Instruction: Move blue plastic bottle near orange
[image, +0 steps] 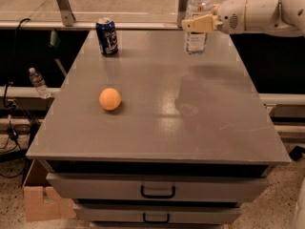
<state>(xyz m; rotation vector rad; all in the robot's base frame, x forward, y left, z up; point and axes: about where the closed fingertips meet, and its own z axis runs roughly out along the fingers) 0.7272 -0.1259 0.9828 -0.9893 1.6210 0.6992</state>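
The blue plastic bottle [195, 41] is tall and clear with a white cap. It is upright over the far right part of the grey table [157, 128], and a shadow lies on the tabletop in front of it. My gripper [194, 24] reaches in from the right on a white arm and is shut on the bottle's middle, with a beige finger [202, 23] across its front. The orange [110, 98] is a small round fruit on the left middle of the table, well apart from the bottle and to its front left.
A short blue soda can [107, 36] stands at the far left corner of the table. A tiny clear bottle [38, 82] stands off the table at the left. Drawers [157, 191] sit under the tabletop. A cardboard box [40, 199] is on the floor at the lower left.
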